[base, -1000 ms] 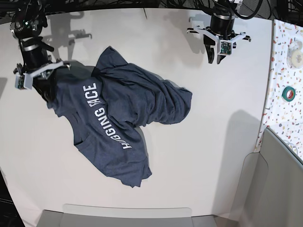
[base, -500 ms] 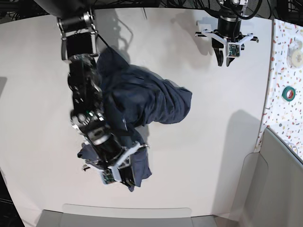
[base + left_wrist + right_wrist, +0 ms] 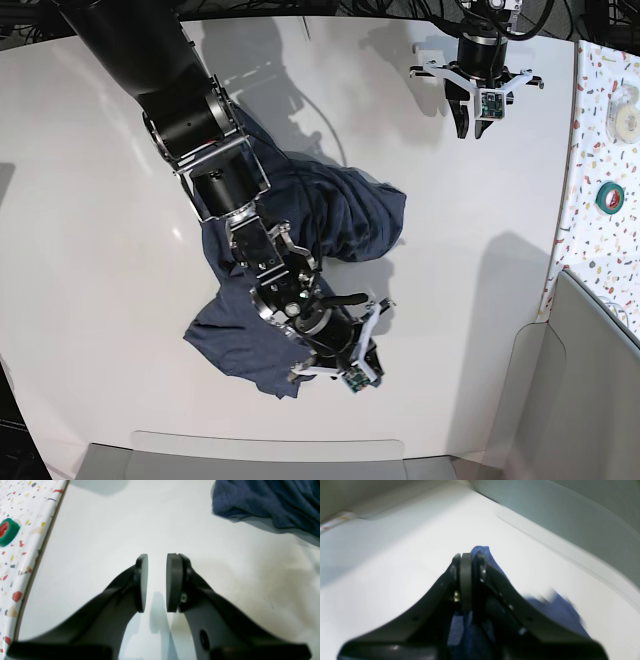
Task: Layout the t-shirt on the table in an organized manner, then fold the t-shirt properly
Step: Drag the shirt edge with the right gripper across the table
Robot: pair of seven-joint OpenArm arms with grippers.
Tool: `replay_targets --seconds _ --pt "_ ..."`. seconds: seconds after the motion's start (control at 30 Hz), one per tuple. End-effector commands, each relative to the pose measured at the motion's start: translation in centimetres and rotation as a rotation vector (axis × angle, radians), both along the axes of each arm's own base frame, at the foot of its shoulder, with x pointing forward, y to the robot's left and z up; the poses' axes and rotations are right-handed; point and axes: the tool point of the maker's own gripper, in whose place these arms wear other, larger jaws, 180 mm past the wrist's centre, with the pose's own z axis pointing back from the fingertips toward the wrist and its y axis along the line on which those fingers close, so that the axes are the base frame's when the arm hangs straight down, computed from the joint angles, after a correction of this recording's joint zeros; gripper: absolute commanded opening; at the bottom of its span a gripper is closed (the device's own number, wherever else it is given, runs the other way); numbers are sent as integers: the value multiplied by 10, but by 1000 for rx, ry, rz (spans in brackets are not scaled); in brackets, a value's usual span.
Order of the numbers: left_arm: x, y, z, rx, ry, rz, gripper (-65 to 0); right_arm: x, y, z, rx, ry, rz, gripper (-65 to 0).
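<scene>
Shirt bunched on the white table (image 3: 90, 200), one arm gripping it.

The dark navy t-shirt (image 3: 330, 210) lies crumpled in heavy folds near the table's middle, its heathered cloth rumpled and partly hidden under the arm; no lettering can be read on it. The right gripper (image 3: 467, 580) is clamped on a fold of the shirt near the front edge. The left gripper (image 3: 157, 582) hangs well apart from it, pads (image 3: 172, 582) slightly parted, holding nothing. Green tape (image 3: 610, 197) sits on the speckled strip (image 3: 600, 130).

Green tape roll (image 3: 610, 197) and whitish tape roll (image 3: 627, 119) on speckled terrazzo strip (image 3: 600, 250); grey bin wall (image 3: 590, 400) nearby.
</scene>
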Motion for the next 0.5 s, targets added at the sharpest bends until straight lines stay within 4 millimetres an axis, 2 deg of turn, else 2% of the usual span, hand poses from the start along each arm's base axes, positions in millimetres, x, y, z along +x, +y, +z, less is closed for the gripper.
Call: replay_targets --seconds 0.0,0.1,0.13,0.2,0.3,0.37,0.47 --pt "3 0 9 7 -39 -3 -521 11 1 24 20 -69 -15 -648" --pt "3 -2 9 -1 -39 -2 -521 11 -5 1 -20 -53 -55 -639" --pt "3 -3 9 -3 -39 -2 -521 11 -6 -6 -34 -41 -63 -617" --pt "3 -3 9 -3 -39 -2 -521 9 -8 -15 -49 -22 -69 -524" --pt "3 -3 9 -3 -39 -2 -521 1 -7 -27 -50 2 -66 -351" --pt "3 -3 9 -4 -39 -3 -521 1 -6 -24 -43 -9 -61 -258" --pt "2 -3 8 -6 -37 -2 -520 4 -1 1 -5 -62 -57 -226"
